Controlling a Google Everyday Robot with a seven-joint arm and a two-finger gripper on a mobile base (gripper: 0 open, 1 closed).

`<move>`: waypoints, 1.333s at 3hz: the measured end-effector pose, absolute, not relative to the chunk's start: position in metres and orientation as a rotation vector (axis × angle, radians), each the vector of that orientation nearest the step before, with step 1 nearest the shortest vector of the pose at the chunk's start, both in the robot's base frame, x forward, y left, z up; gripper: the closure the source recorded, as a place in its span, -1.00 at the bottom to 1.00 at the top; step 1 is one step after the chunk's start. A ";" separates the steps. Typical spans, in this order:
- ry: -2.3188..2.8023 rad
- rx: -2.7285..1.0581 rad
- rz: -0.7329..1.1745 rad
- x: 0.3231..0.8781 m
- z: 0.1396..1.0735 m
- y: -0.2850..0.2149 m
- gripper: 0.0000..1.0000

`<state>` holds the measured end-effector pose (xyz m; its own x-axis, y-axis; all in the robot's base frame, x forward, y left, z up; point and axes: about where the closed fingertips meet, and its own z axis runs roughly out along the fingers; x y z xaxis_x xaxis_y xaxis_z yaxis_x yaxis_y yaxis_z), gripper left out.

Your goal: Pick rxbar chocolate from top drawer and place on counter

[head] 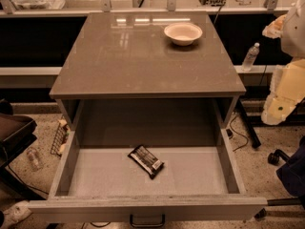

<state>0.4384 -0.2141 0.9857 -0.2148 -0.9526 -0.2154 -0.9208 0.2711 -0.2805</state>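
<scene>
The top drawer (190, 173) stands wide open at the near side, with a dark handle (147, 220) on its front. The rxbar chocolate (146, 161) lies flat on the pale drawer floor, about centre and set at a slant, touching no wall. The counter (138, 61) sits above and beyond, with a white bowl (183, 33) upright at its far right. The gripper (279, 109) hangs on the cream arm at the right edge, beside the counter and well apart from the bar. Spread or pressed together: spread. A clear bottle (250, 56) stands far right.
</scene>
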 end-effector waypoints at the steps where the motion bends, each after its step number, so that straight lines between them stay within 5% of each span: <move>1: 2.206 -1.707 -0.130 0.438 0.986 -0.214 -1.00; 4: 2.188 -1.506 0.169 0.441 0.845 -0.169 -1.00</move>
